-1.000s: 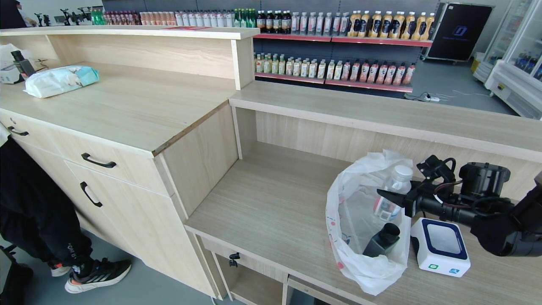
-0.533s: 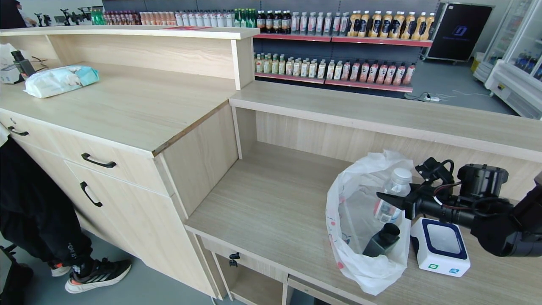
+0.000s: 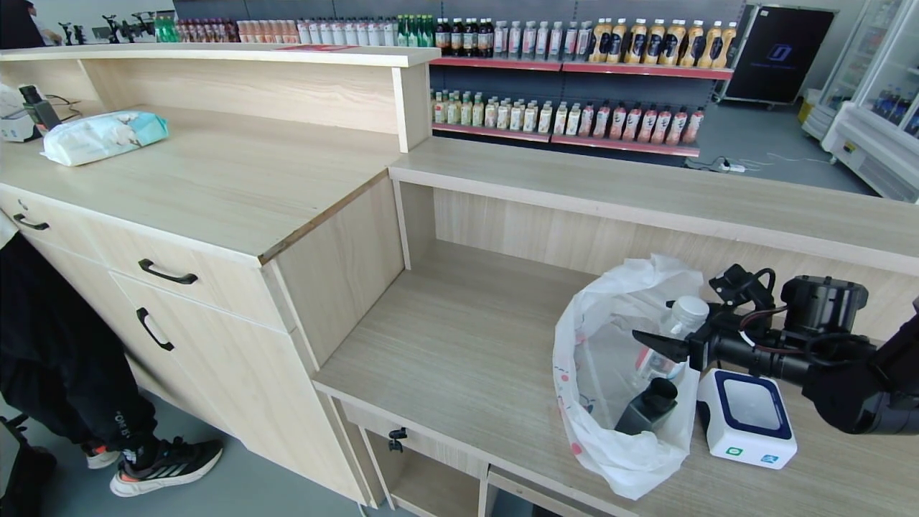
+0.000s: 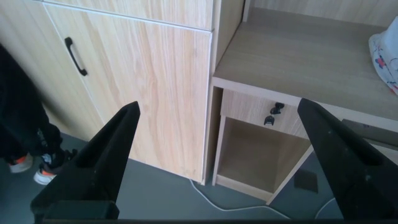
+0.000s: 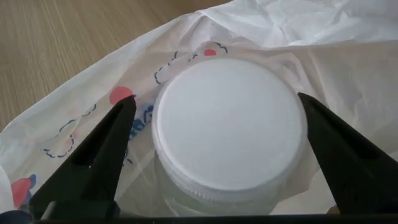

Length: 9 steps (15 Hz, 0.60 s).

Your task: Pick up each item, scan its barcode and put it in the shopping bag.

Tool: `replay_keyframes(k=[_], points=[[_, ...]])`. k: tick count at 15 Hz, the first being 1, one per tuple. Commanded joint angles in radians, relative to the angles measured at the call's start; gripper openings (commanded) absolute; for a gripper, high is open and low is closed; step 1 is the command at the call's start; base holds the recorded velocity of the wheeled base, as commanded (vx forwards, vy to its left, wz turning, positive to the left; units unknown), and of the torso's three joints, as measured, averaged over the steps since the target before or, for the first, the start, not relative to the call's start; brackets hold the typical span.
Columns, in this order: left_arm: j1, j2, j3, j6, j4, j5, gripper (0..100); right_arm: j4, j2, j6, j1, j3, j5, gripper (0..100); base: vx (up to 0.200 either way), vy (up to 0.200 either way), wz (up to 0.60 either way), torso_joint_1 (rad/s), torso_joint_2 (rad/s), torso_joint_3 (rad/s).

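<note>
A clear bottle with a white cap [image 3: 678, 334] leans tilted inside the open white shopping bag [image 3: 610, 445] on the low counter. My right gripper [image 3: 664, 343] is level with the bottle's neck, and its fingers are spread wide on either side of the cap [image 5: 230, 124]. The right gripper [image 5: 216, 99] is open and I see no squeeze on the bottle. A dark item [image 3: 650, 406] lies in the bag's bottom. The white barcode scanner [image 3: 747, 416] stands right beside the bag. My left gripper [image 4: 217, 106] hangs open over the floor in front of the cabinet.
A pack of wipes [image 3: 104, 136] lies on the higher counter at the far left. The low counter [image 3: 459, 337] has free surface left of the bag. A raised ledge [image 3: 646, 187] runs behind the bag, and drawers with black handles [image 3: 166, 273] are on the left.
The bottle has sunk lower into the bag and tipped to the right. My right gripper has stayed at about the same height.
</note>
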Motion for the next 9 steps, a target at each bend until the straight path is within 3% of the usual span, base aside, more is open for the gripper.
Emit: replay_keyframes(k=[1,5,9], points=[[0.000,0.001,0.000,0.000,0.000,0.000,100,0.006,-0.027,0.003,-0.006,-0.004,0.018,100,0.000,0.000,0.00,0.000,0.00,0.000],[0.000,0.001,0.000,0.000,0.000,0.000,100,0.111,-0.159,0.022,-0.007,-0.013,0.031,100,0.000,0.000,0.00,0.000,0.00,0.000],[0.000,0.001,0.000,0.000,0.000,0.000,100,0.390,-0.467,0.019,-0.013,-0.008,0.023,100,0.000,0.000,0.00,0.000,0.00,0.000]])
